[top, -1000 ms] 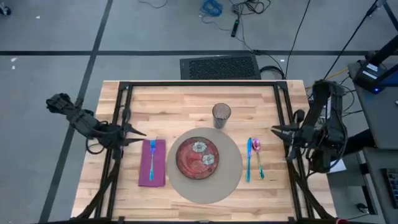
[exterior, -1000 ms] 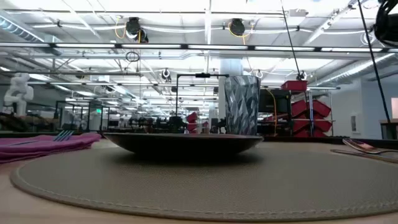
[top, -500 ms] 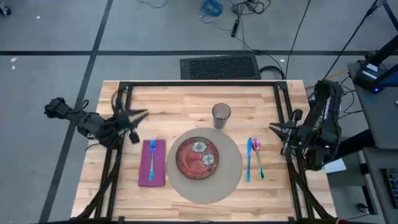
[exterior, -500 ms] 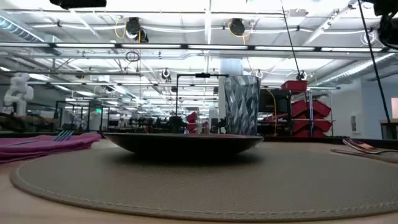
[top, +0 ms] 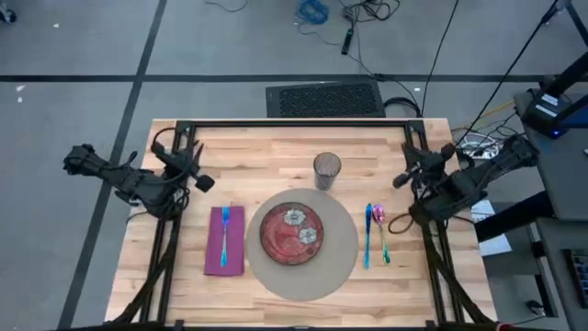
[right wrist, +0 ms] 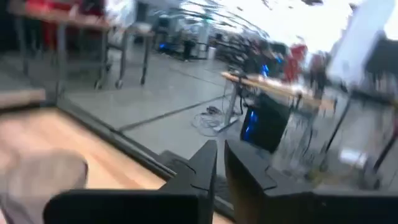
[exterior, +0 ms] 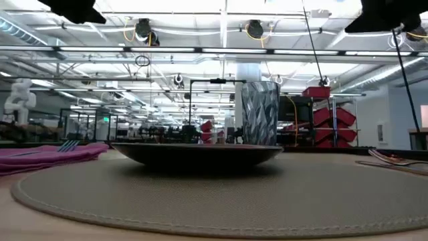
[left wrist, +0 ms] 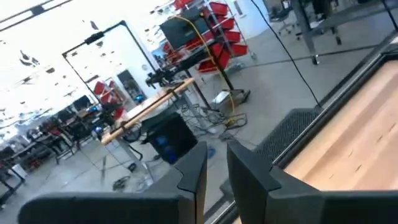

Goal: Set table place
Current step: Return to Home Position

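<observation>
The table (top: 276, 152), a pale wood top inside a black rail frame, is seen from above with a full place laid near its middle, towards the near edge.

The left arm (top: 129, 179) is folded over the left rail and the right arm (top: 469, 179) over the right rail, both well apart from the place setting. The left gripper (left wrist: 216, 149) is held above the table's left side, pointed out at the floor beyond the far edge. Its fingers are brought almost together, with only a narrow slit between them and nothing gripped. The right gripper (right wrist: 220, 149) is held likewise above the right side. Its fingers are also drawn close, and nothing is held.

A round beige mat (top: 340, 267) is laid on the wood. A dark red plate (top: 280, 248) is set at its centre, and two small pale pieces are seen on it; what they are cannot be told.

A purple napkin (top: 235, 248) is spread just left of the mat, and a blue fork (top: 223, 234) is laid along it.

A dark ribbed cup (top: 327, 168) is stood upright just beyond the mat's far edge.

A blue utensil (top: 367, 234) is laid at the mat's right edge. A spoon (top: 378, 221) with a pinkish bowl is placed just beside it on the bare wood.
</observation>
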